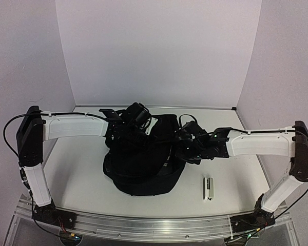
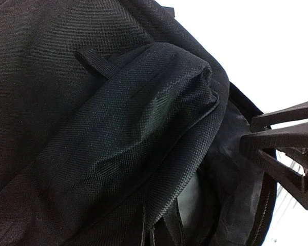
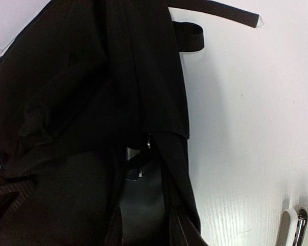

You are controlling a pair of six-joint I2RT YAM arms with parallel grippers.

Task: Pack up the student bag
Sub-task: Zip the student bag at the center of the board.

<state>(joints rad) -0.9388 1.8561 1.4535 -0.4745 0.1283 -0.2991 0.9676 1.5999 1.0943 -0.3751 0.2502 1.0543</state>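
Your left tool [image 2: 249,133] is clenched. Its two fingers are pressed together at the bottom edge of the left wrist view, right against the rim of the backpack [image 1: 143,174]. You cannot tell whether any fabric is pinched between them. Your right tool [image 1: 182,145] sits against the backpack's right side in the overhead view. Its fingers are lost against the black cloth, so you cannot tell whether it is released or clenched. The backpack lies in the middle of the worktop [image 1: 77,174], between both arms, as a rounded black heap. One strap [image 3: 215,10] trails across the top of the right wrist view. A small white item [image 1: 208,187] lies on the worktop to the lower right of the backpack, apart from it.
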